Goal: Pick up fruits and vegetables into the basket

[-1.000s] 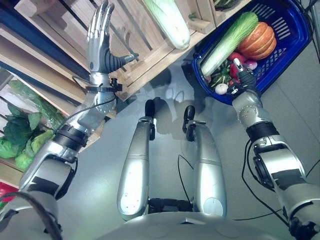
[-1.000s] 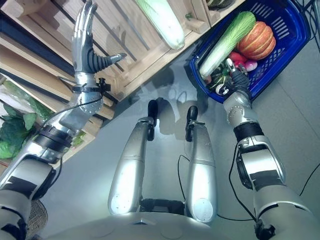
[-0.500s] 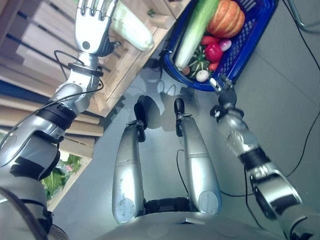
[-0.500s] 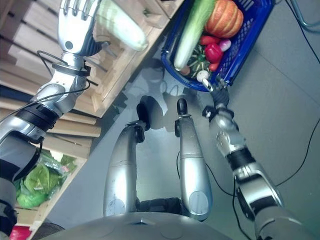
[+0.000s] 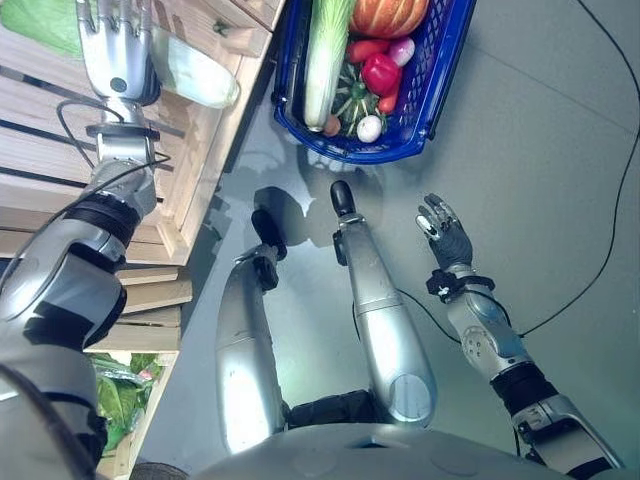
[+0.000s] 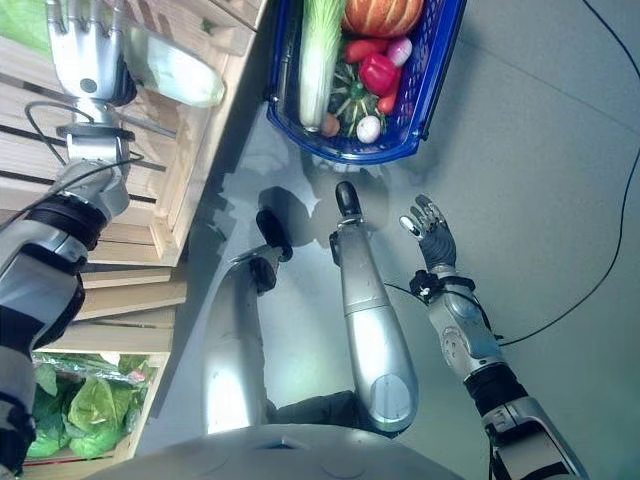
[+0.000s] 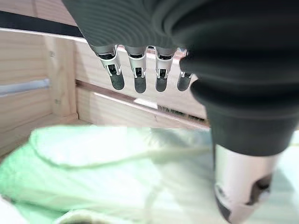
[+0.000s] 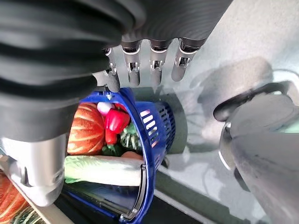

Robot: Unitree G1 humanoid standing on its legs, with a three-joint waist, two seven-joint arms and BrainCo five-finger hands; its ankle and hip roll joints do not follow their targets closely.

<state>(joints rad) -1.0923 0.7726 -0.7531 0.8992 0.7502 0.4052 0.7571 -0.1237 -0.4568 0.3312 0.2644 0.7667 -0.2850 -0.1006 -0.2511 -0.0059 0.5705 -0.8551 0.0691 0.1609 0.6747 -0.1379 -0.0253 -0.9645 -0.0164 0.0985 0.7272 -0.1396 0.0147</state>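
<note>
Left hand (image 5: 112, 50), fingers straight, over pale green cabbage (image 5: 195, 78) in wooden crate (image 5: 215, 140) | right hand (image 5: 445, 232) relaxed, empty, above bare floor | blue plastic basket (image 5: 440, 85) beside crate edge

The grey floor (image 5: 560, 150) carries a blue basket (image 5: 440, 90) at twelve o'clock, holding a pumpkin (image 5: 385, 14), a long cabbage (image 5: 325, 60) and a red pepper (image 5: 381, 72). At nine to eleven o'clock stand wooden crates (image 5: 215, 150), one bearing a pale cabbage (image 5: 195, 78). A lower crate at seven o'clock holds leafy greens (image 6: 75, 405).
</note>
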